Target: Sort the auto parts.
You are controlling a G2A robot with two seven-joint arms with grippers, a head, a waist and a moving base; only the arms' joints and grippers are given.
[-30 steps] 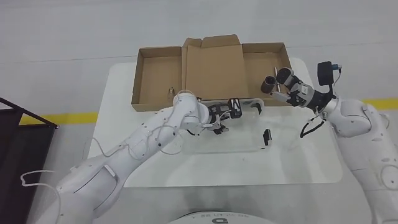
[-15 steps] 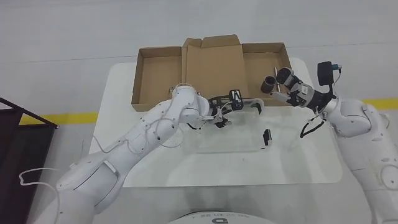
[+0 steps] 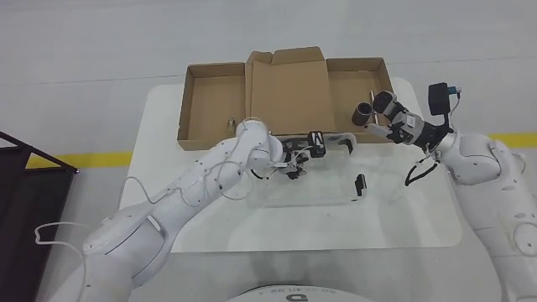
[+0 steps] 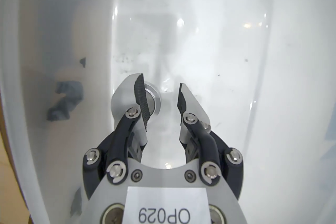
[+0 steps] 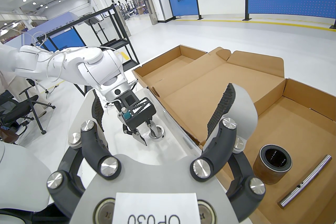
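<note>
A small silver ring point(image 4: 153, 102) lies on the floor of a clear plastic tray point(image 3: 289, 202). My left gripper point(image 4: 160, 101) hangs open over it, one pad point(image 4: 139, 100) right beside the ring, nothing gripped. In the top view the left gripper point(image 3: 301, 166) is at the tray's far edge, by the cardboard box point(image 3: 289, 92). My right gripper point(image 5: 162, 114) is open and empty above the box's right compartment, near a dark cylindrical sleeve point(image 5: 274, 163) and a steel rod point(image 5: 304, 184). The right wrist view also has the left gripper point(image 5: 140, 134) over the ring point(image 5: 156, 131).
The box point(image 5: 210, 83) has three compartments, with its flaps folded over the middle one. A small part point(image 3: 228, 122) sits in the left compartment. A small black part point(image 3: 359, 184) lies near the tray's right end. The white table point(image 3: 419, 218) has open room in front.
The left forearm has shifted slightly over the tray while its gripper stays near the same spot. The right arm has not moved.
</note>
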